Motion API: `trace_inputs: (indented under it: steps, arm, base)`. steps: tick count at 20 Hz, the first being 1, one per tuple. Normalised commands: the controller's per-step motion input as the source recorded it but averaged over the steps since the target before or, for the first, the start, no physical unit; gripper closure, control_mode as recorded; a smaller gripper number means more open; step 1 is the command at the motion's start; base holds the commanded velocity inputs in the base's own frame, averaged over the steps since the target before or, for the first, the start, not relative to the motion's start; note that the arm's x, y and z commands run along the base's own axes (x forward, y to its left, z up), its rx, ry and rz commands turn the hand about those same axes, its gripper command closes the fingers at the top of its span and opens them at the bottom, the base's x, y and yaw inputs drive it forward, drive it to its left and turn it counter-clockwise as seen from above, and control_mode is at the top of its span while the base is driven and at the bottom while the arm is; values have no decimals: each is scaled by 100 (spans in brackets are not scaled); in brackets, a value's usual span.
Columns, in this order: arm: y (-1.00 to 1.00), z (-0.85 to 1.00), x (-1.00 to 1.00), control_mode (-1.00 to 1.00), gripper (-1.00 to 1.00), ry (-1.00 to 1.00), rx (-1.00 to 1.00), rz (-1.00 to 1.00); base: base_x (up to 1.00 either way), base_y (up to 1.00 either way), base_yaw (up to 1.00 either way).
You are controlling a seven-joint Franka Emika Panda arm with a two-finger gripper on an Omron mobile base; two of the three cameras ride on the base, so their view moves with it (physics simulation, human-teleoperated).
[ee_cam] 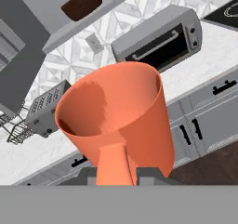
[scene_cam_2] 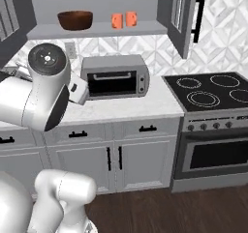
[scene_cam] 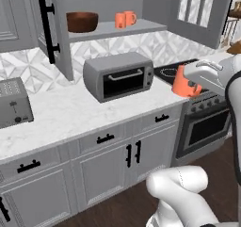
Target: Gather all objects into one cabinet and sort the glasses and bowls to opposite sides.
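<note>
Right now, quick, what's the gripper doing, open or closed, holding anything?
Gripper: closed on the handle of an orange mug, carried in the air in front of the counter.

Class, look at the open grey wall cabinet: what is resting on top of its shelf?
On the shelf sit a brown bowl at the left and two orange mugs side by side further right. The shelf's far right end is in view.

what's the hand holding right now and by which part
An orange mug, gripped by its side handle. The hand carries it in the air in front of the stove, clear of the counter.
</note>
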Motion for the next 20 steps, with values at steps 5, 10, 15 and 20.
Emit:
trace_inputs:
  steps: [5,10,15,20]
  arm:
    - [0,0,0,100,100,0,0,0]
    - [0,0,0,100,100,0,0,0]
    - [0,0,0,100,100,0,0,0]
    - [0,0,0,100,100,0,0,0]
  base:
    - [28,-27,33]
    - [24,-53,29]
    - [43,-51,35]
    - [67,-31,32]
